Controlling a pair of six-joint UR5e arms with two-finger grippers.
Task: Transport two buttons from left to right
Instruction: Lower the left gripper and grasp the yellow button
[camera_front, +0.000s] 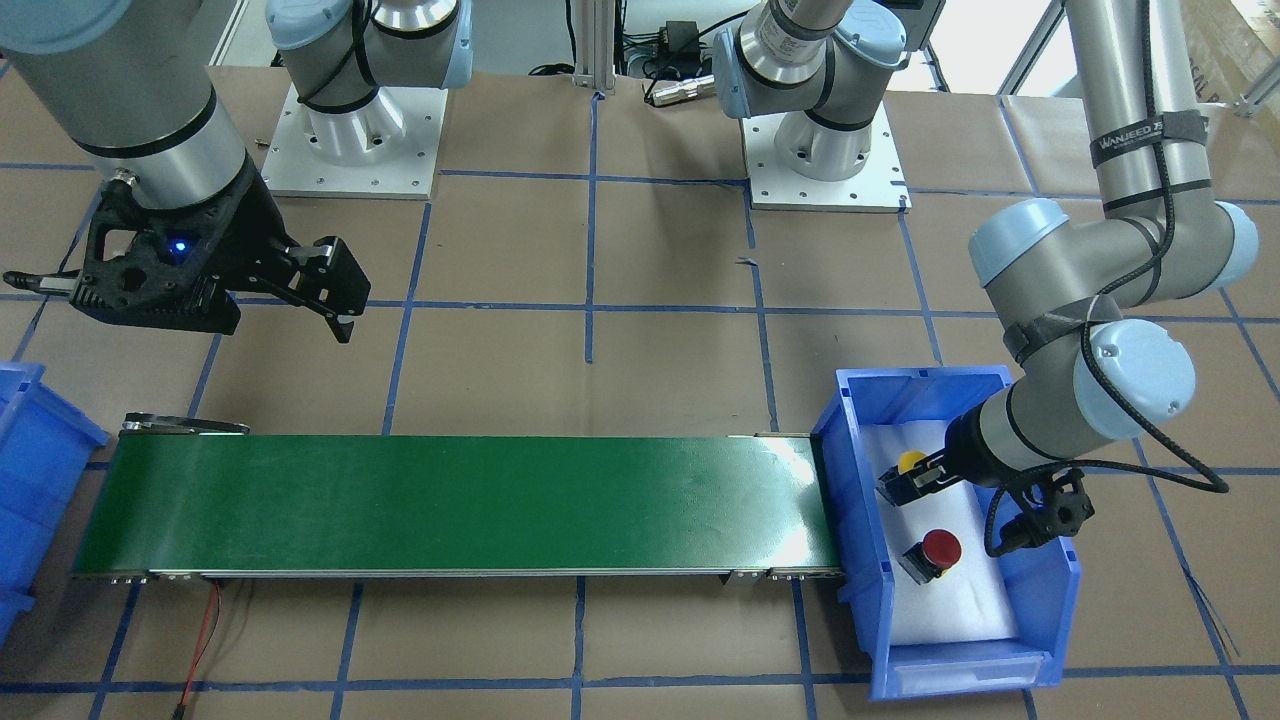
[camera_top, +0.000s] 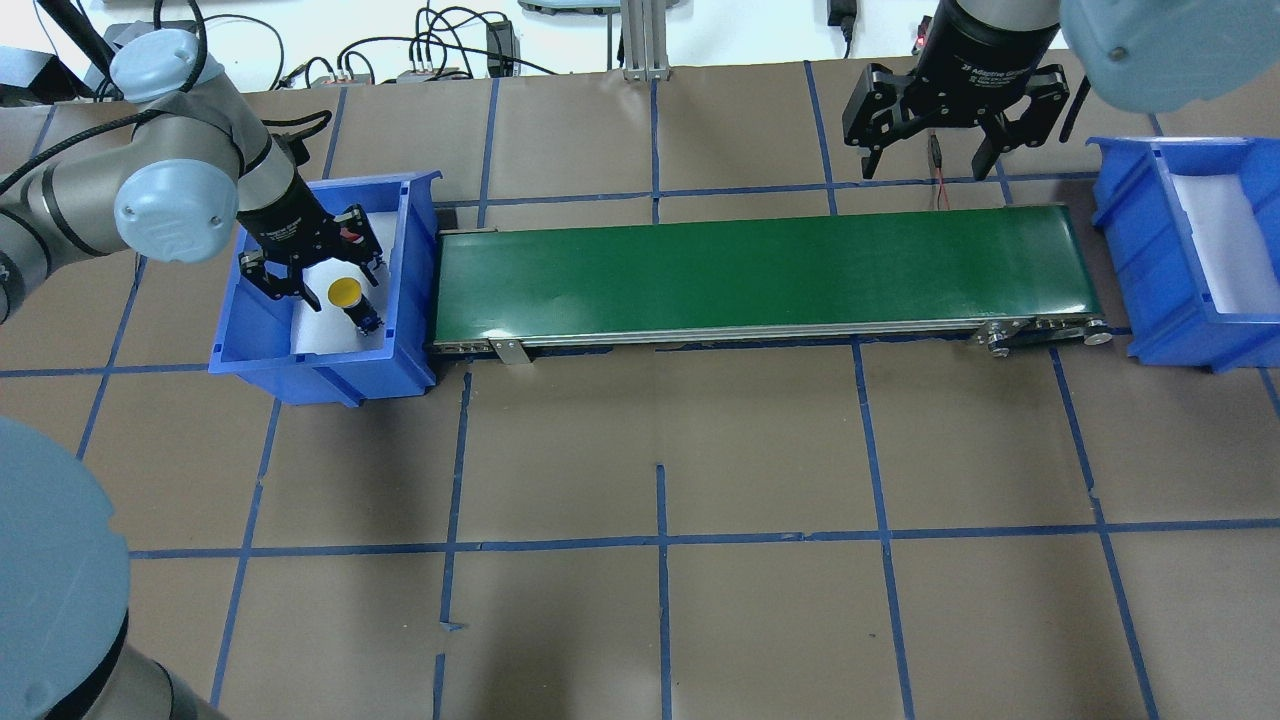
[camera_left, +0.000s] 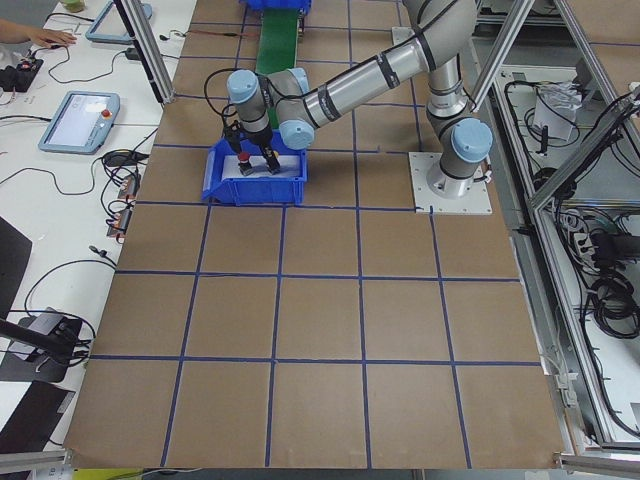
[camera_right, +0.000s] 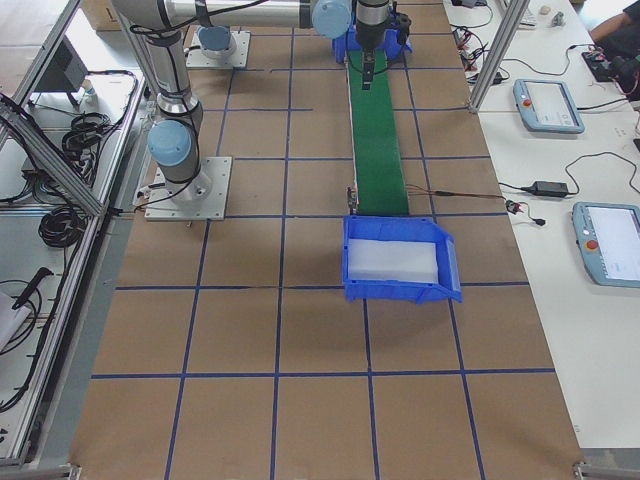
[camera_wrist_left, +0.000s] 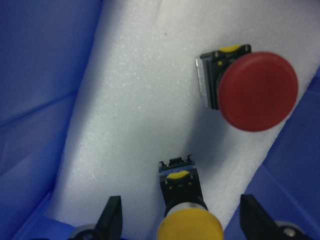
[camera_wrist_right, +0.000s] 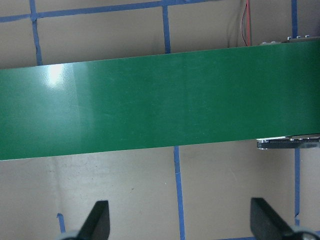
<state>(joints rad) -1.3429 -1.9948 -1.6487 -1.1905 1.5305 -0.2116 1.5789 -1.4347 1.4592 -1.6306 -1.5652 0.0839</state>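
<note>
1. The left hand reaches down into the blue bin at the robot's left end of the surface. State: released. Its two fingers are spread wide, one on each side of the yellow button, and neither finger touches it.
2. The yellow button lies in this bin on the white foam liner, between the left hand's fingers. Its round cap is nearest the wrist camera, and its black-grey base points away.
3. The red button lies in the same bin on the same liner. It is beyond the yellow button, apart from it and outside the span of the fingers. Its cap is turned toward the wrist camera, and its base shows at one side.
4. The blue bin stands right at one end of the green conveyor belt.
5. The belt runs lengthwise along the surface, from this bin toward the robot's right.
6. The right hand hangs well above the surface by the right-hand part of the belt. State: released, with the fingers spread wide and nothing between them.
7. The second blue bin, lined in white, stands just past the belt's right end.
</note>
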